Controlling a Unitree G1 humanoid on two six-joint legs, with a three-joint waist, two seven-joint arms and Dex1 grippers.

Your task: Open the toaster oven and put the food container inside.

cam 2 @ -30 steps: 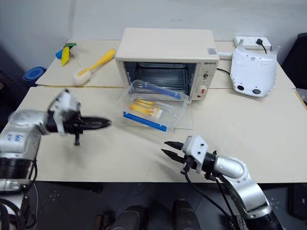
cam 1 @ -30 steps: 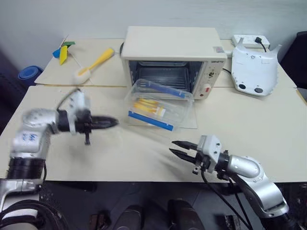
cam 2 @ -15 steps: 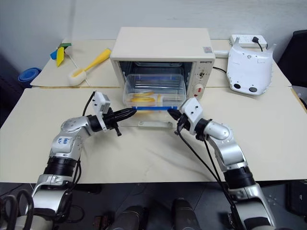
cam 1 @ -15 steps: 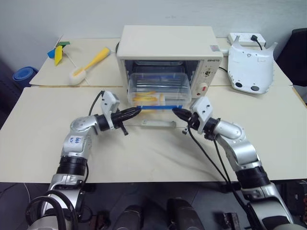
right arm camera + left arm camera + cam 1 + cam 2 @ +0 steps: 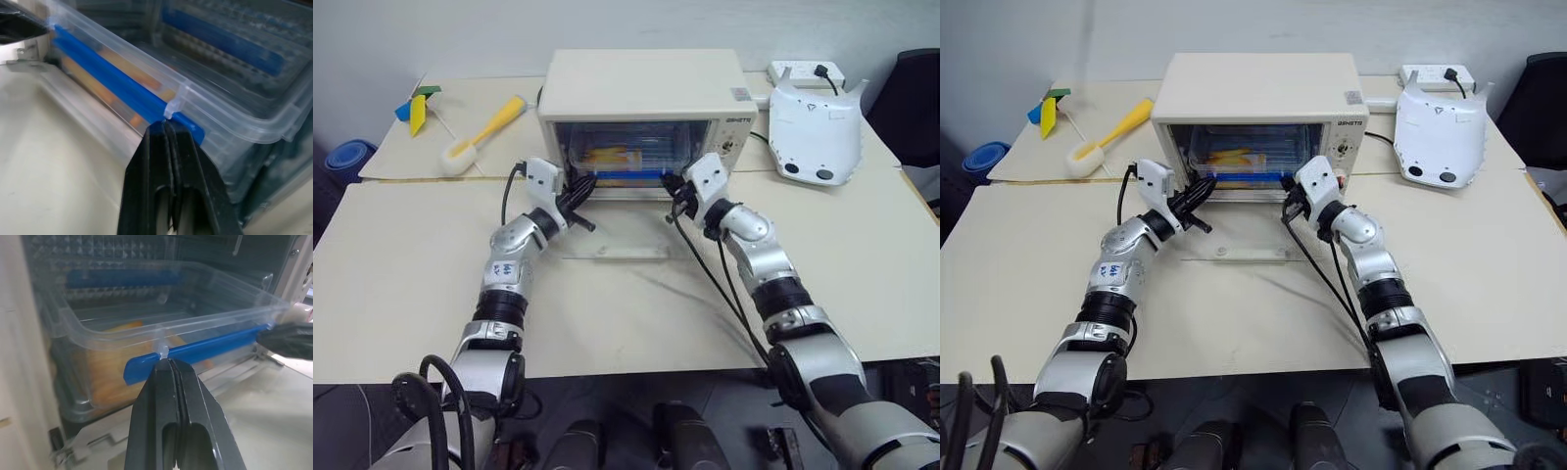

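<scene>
The food container [image 5: 146, 333] sits inside the toaster oven [image 5: 641, 93] on the tabletop [image 5: 401, 264], its near blue clip strip at the mouth. The oven door lies folded down flat. The left pincer [image 5: 168, 363] and the right pincer [image 5: 164, 125], both closed tight and holding nothing, press their tips against that strip

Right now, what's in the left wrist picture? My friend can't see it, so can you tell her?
The left gripper, its black fingers shut, touches the blue clip strip on the near edge of the food container, a clear box with orange food inside. The box sits in the open toaster oven, and the right gripper reaches its other end.
</scene>
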